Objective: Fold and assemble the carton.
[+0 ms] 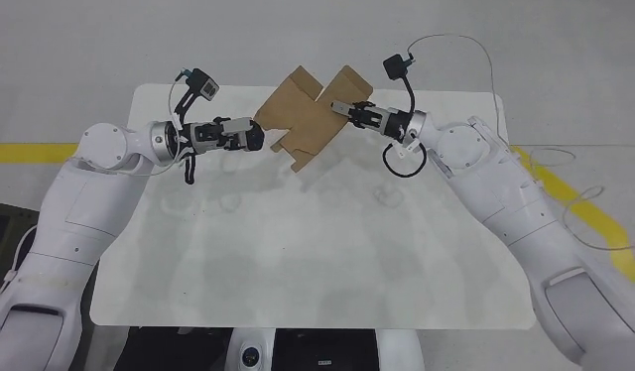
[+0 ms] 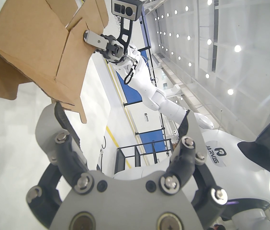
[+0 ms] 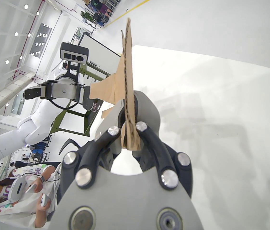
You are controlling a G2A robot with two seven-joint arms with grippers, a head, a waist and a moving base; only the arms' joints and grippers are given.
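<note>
- Above the far edge of the white rectangular table (image 1: pixel 298 272) hangs the brown corrugated cardboard carton (image 1: pixel 310 118), half opened, with its flaps loose. What holds it?
- One arm alone, I judge. The right gripper (image 3: pixel 129 104) has its grey metal fingers clamped on a single panel. The left gripper (image 2: pixel 121 111) has its jaws wide apart, with one black-padded finger (image 2: pixel 62 120) just beside a lower flap corner, closed on nothing.
- So what could go wrong?
- A pinch on one thin panel lets the carton swing about that grip. If the left finger pushes the flap corner before the jaws close, the whole carton may twist or slide out of the right fingers. It hangs near the table's far edge, so a dropped carton might land off the table.
- And if the left jaws do close?
- On a loose flap instead of a wall, they could bend it against its crease or crumple it. The walls would then not square up.
- Which view tells you most?
- The top view gives the layout: both grippers meet the carton from opposite sides, above the table's far edge, but there contact looks like grip. The left wrist view settles its own jaws as open and shows the hollow walls and dangling flaps. The right wrist view shows the board edge-on, pinched between the fingers, which proves the clamp
</note>
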